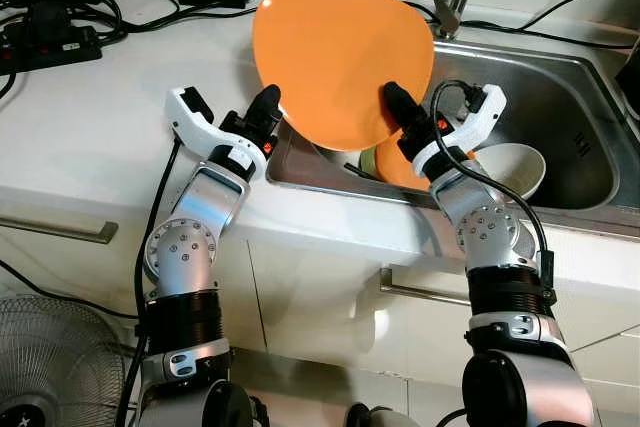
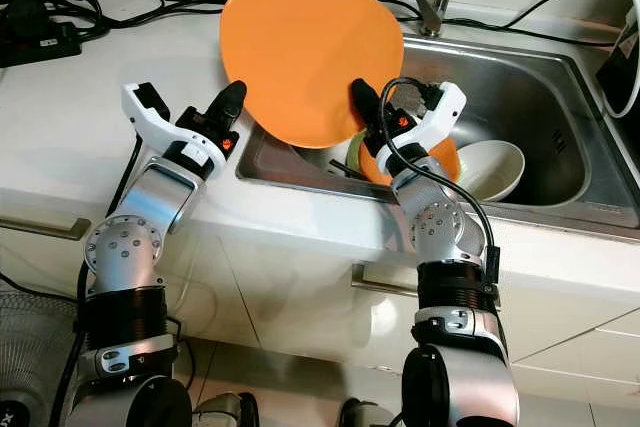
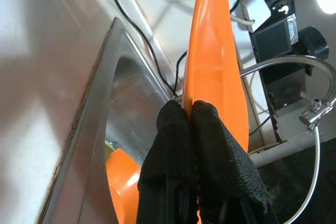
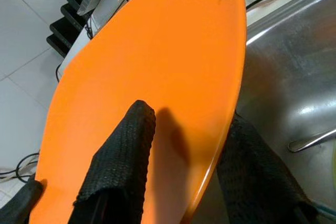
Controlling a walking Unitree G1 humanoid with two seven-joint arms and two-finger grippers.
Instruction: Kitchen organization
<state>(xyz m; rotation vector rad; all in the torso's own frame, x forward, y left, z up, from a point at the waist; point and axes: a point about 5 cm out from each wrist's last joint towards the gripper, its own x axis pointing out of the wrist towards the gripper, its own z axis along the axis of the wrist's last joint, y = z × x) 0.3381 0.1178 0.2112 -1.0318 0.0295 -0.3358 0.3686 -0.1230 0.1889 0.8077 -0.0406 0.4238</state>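
The orange plate (image 1: 340,62) is held tilted above the sink (image 1: 560,117), at its left end beside the white surface (image 1: 90,117). The left gripper (image 3: 191,124) pinches the plate's left rim, fingers closed on it. The right gripper (image 4: 184,145) straddles the right rim, 1 finger on each face. A white bowl (image 1: 510,169) and a second orange dish (image 2: 440,162) lie in the sink.
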